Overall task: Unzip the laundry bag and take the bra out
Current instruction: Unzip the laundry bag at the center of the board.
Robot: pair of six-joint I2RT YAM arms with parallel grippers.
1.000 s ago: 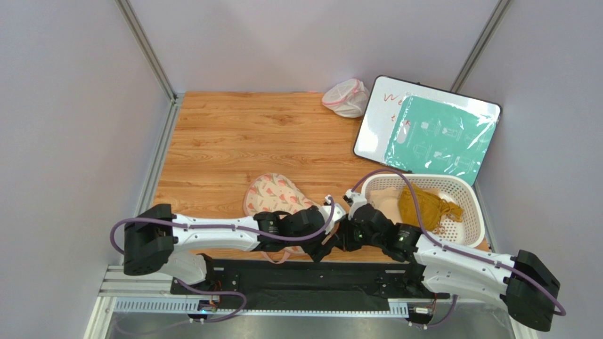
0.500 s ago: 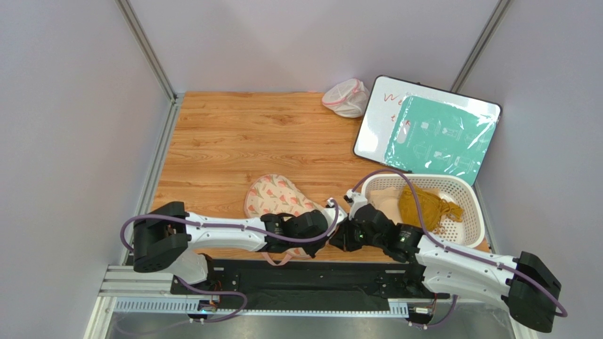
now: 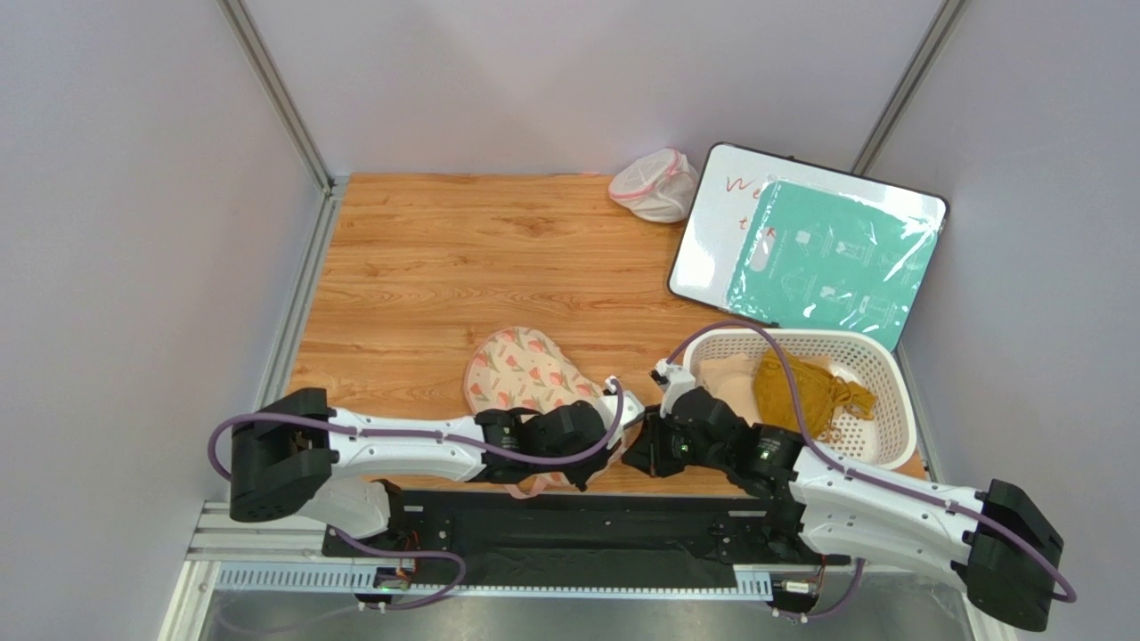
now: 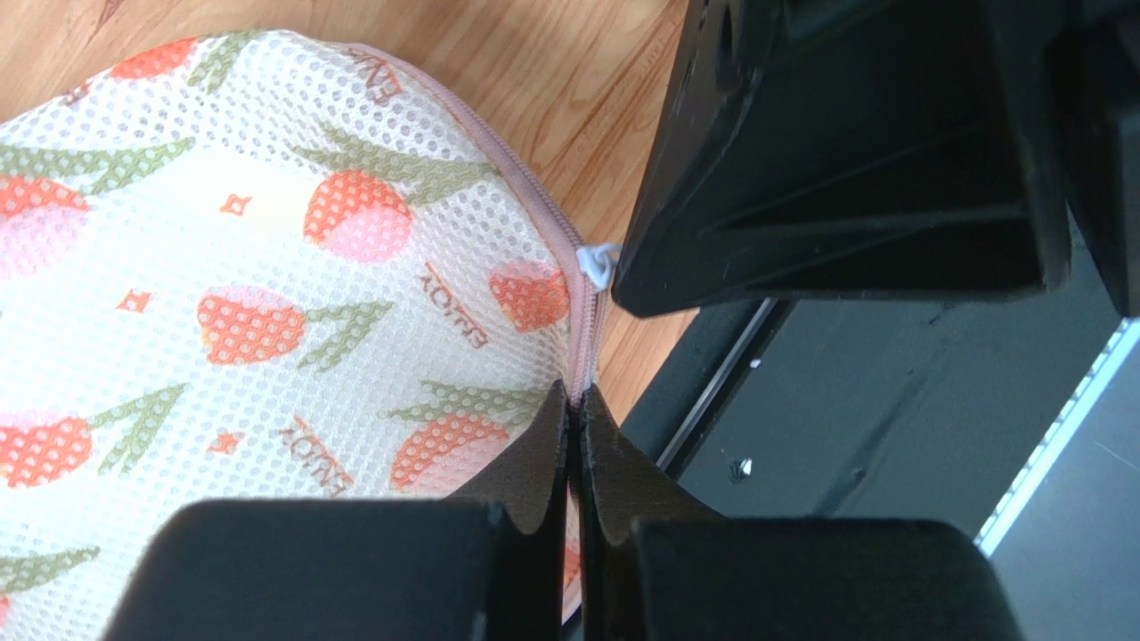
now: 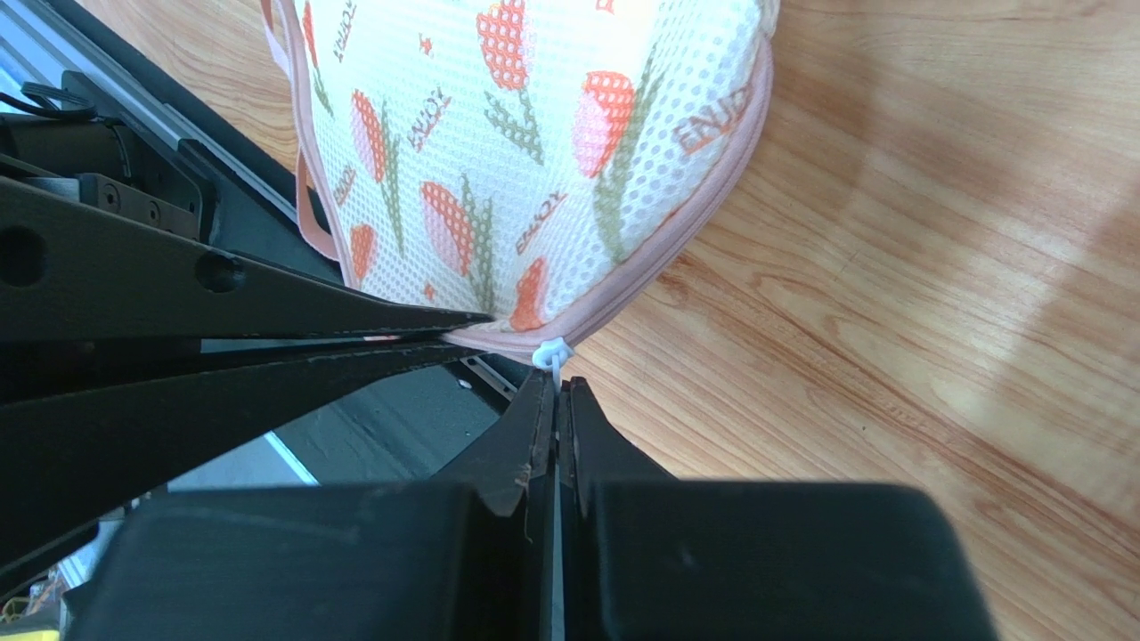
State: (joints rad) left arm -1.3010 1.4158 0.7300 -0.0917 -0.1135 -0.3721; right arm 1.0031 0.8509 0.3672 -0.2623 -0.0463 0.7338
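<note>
From where I stand, the job has barely begun. The laundry bag [image 3: 522, 371] lies flat on the worktop [image 3: 455, 254] near its front edge, between the two arms, with its near end reaching just to the black rail at the front. The tulip-printed mesh looks smooth and full, and the pink edging [image 4: 535, 187] runs unbroken round the curve. As far as I can see the zip is shut along all of it that shows.

Both hands are on it. The left hand [image 4: 576, 417] is clenched on the pink seam at the bag's near edge, fingers pressed together with the trim caught between them. The right hand [image 5: 555, 401] is clenched too, its tips meeting right at the small white zipper pull [image 5: 550, 355]. It looks pinched there, though only by the very ends of the fingers.

So I judge the grip is set: one hand anchors the fabric and the other is on the pull. Everything else is left to do: running the zip round the edge, opening the bag and getting the bra out. No bra is visible yet.

Off to the right is a white basket [image 3: 899, 401] with a mustard cloth [image 3: 803, 390] in it, well apart from the bag.
</note>
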